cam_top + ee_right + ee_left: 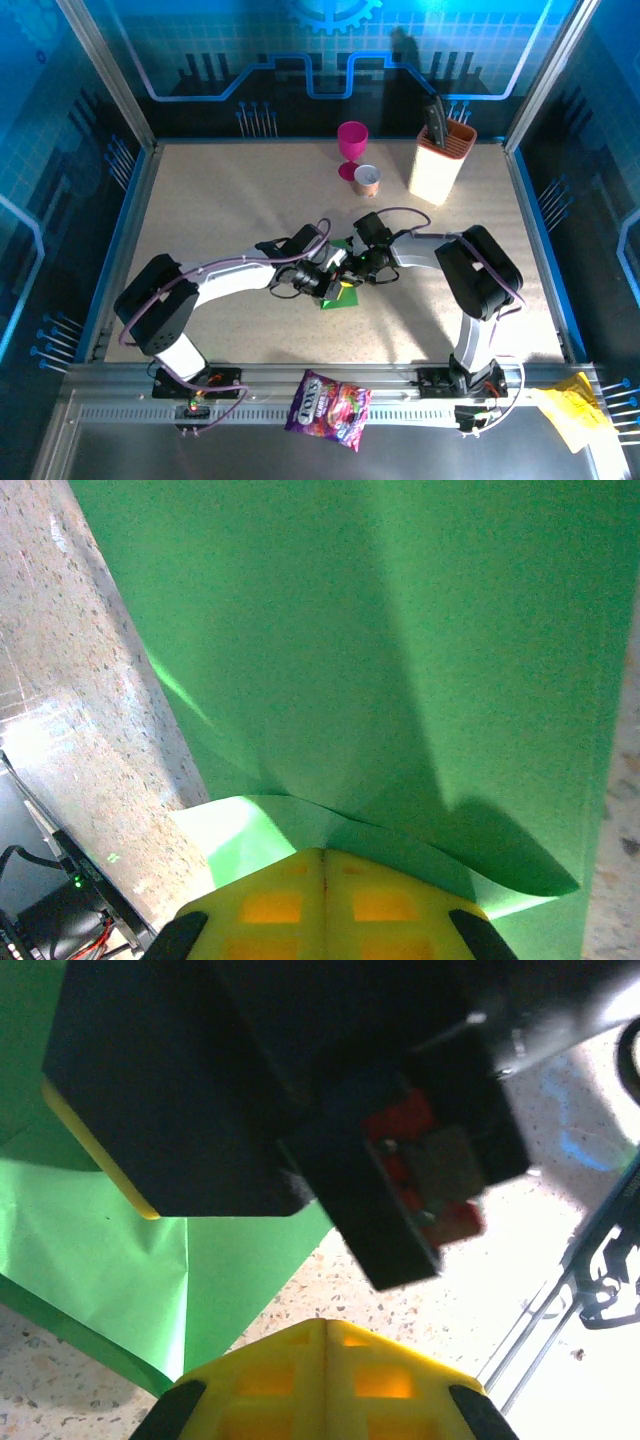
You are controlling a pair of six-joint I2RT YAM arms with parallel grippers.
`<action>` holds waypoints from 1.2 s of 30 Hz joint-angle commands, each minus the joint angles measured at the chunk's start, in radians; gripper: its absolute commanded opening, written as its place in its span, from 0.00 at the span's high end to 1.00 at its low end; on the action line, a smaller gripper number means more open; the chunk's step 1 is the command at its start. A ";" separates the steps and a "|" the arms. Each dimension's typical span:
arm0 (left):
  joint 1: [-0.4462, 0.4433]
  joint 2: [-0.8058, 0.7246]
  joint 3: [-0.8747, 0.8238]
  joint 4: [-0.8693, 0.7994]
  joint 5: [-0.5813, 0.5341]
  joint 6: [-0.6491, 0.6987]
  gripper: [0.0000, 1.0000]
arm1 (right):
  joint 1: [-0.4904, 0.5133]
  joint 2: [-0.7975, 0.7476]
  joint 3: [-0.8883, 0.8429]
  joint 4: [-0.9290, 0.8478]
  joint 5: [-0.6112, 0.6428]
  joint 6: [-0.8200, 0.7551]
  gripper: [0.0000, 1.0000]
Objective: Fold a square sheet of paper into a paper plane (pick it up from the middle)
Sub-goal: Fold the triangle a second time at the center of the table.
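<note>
Creases in the square sheet of paper (333, 300)
Left claw (333, 281) and right claw (360, 267) met just above it; their grips could not be told.

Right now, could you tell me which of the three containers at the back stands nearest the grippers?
The small brownish cup, the shortest one, just in front of the pink goblet; the tan knife block stands farther right.

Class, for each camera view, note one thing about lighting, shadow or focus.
Top external: blue-lit walls, glare on the table. Left wrist: dark arm housing blurred, table overexposed at right. Right wrist: soft shadows across the green paper.
</note>
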 commanded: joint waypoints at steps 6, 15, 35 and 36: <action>-0.002 0.074 -0.009 0.019 0.008 0.044 1.00 | -0.008 0.058 -0.037 -0.070 0.070 -0.007 1.00; -0.002 0.138 -0.002 0.005 -0.058 0.081 1.00 | -0.008 0.064 -0.038 -0.079 0.078 -0.012 1.00; 0.017 0.077 -0.194 0.121 -0.080 -0.007 1.00 | -0.022 0.069 -0.042 -0.089 0.092 -0.017 1.00; 0.018 0.079 -0.197 0.119 -0.080 -0.007 1.00 | -0.023 0.068 -0.044 -0.089 0.092 -0.017 1.00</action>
